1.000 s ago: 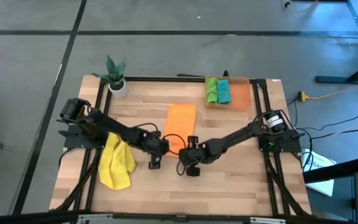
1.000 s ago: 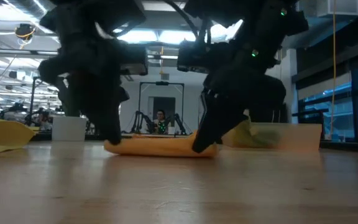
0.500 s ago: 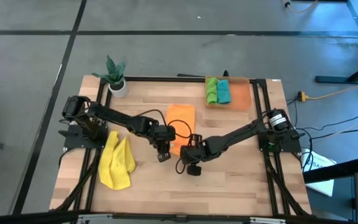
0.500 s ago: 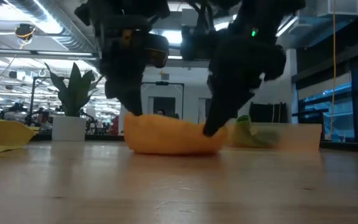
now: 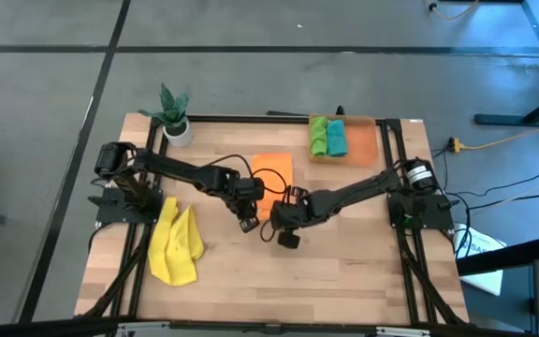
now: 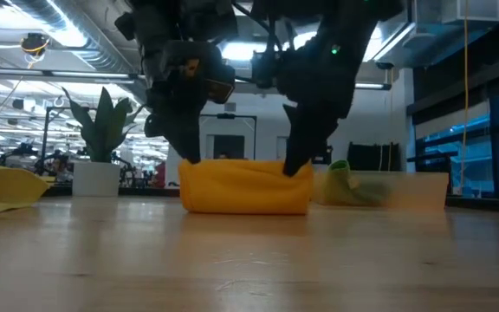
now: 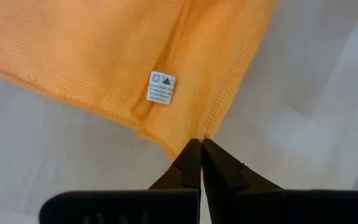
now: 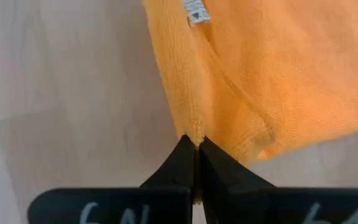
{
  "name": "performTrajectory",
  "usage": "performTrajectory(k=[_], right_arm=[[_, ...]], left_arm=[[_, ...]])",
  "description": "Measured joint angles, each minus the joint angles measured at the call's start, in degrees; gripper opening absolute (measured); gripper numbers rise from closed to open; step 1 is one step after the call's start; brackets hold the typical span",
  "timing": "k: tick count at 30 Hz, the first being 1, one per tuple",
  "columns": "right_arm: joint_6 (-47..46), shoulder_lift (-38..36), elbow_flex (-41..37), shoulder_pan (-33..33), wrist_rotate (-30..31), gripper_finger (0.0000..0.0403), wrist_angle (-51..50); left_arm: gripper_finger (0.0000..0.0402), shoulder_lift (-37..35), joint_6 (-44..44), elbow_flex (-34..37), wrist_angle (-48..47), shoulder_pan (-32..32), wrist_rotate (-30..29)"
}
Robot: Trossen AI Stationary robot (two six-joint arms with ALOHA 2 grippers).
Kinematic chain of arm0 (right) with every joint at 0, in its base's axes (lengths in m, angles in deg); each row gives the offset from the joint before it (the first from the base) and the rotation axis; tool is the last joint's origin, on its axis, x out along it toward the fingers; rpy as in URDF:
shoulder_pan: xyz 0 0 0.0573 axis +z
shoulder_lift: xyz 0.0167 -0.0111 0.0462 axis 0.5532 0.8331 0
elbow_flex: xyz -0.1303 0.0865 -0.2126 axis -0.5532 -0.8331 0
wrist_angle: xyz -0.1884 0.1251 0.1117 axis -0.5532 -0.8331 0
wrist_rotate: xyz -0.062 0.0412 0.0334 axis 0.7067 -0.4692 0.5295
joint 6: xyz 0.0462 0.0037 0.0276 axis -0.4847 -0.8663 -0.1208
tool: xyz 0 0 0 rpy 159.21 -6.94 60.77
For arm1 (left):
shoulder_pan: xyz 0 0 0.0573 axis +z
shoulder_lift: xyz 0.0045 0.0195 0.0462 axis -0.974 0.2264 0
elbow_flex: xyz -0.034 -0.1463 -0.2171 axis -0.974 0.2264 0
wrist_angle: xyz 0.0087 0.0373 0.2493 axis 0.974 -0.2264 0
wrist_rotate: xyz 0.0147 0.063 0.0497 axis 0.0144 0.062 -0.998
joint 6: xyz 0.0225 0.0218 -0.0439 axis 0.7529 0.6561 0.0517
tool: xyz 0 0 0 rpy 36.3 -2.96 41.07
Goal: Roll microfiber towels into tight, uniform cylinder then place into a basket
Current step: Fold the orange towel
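The orange towel [image 5: 271, 173] lies mid-table, its near edge raised above the rest [image 6: 245, 186]. My left gripper [image 5: 254, 200] is shut on the towel's near left corner. My right gripper [image 5: 284, 208] is shut on its near right corner. In the low view, the left gripper [image 6: 189, 159] and right gripper [image 6: 294, 166] come down onto the towel's top edge. A yellow towel [image 5: 176, 245] lies crumpled at the near left. The orange basket [image 5: 365, 142] at the far right holds a rolled green towel [image 5: 318, 137] and a rolled teal towel [image 5: 337, 138]. My left gripper pinches the orange towel's near left corner [image 7: 194, 132] between its two fingertips, slanting down from above. The corner is lifted; the towel's lower part rests on the table. One layer or several, I cannot tell. My right gripper pinches the towel's near right corner [image 8: 194, 129] between its fingertips, also slanting down from above. That corner is raised level with the other; the cloth between the two runs nearly straight [image 6: 241, 163].
A small potted plant [image 5: 174, 117] stands at the far left corner. A dark frame rail [image 5: 251, 119] runs around the wooden tabletop. Bare wood shows along the near edge [image 5: 298, 281].
Both grippers have risen and gone toward the table's far edge, staying shut on the orange towel's near corners. The towel's near edge has been lifted off the table and carried over the rest. The far part has stayed flat where it was.
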Motion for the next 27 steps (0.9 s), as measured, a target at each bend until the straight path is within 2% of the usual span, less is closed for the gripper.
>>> performTrajectory(k=[5, 12, 18, 22, 27], right_arm=[[2.9, 0.0, 0.0, -3.2, -8.8, 0.0009, 0.2], [7.4, -0.1, 0.1, -7.8, -15.7, 0.0009, 0.2], [7.2, -0.1, 0.0, -11.2, -15.6, 0.0009, 0.8], [8.9, -0.1, 0.0, -12.3, -12.5, 0.0010, 1.1], [9.0, -0.1, -0.3, -12.9, -11.9, 0.0010, 1.3]], left_arm=[[0.0000, 0.3, -0.2, 0.0, -0.3, 1.4, 0.2], [0.0000, 0.3, 0.0, 0.0, -0.3, 3.5, -0.4], [0.0000, 0.3, 2.5, 0.0, -0.5, 4.9, -0.6], [0.0000, 0.9, 4.1, 0.0, -0.4, 5.6, -1.1], [0.0000, 1.8, 4.6, 0.1, -0.2, 5.9, -1.3]])
